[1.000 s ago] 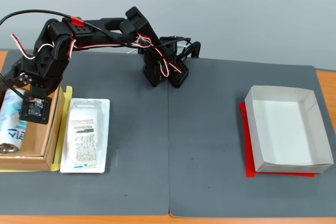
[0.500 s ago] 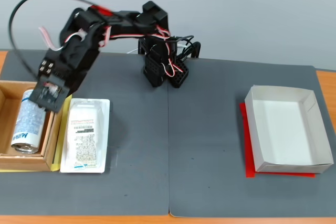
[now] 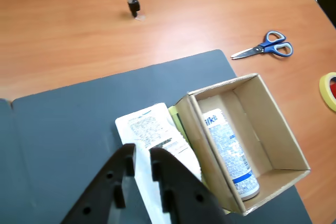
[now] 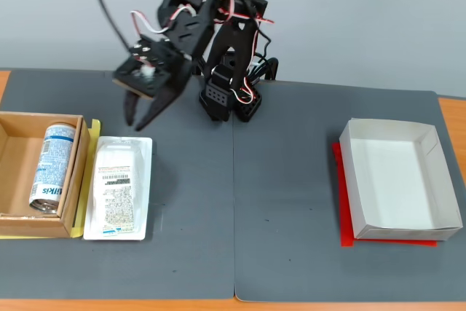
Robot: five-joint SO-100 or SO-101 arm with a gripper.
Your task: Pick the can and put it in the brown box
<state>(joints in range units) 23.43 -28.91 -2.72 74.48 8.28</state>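
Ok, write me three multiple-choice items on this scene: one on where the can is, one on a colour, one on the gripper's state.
1. Where does the can lie?
A. In the brown box, against its wall nearest the blister pack
B. In the white paper box
C. On the dark mat

2. What colour is the patch under the white paper box?
A. Yellow
B. Red
C. Green

3. What is the state of the gripper?
A. Shut on the can
B. Shut on the blister pack
C. Holding nothing, raised above the mat

Answers:
1. A: in the fixed view the can rests inside the cardboard walls, on the side toward the blister pack.
2. B: a red edge shows beneath the box.
3. C: the fingers hang free in the air, with a narrow gap in the wrist view.
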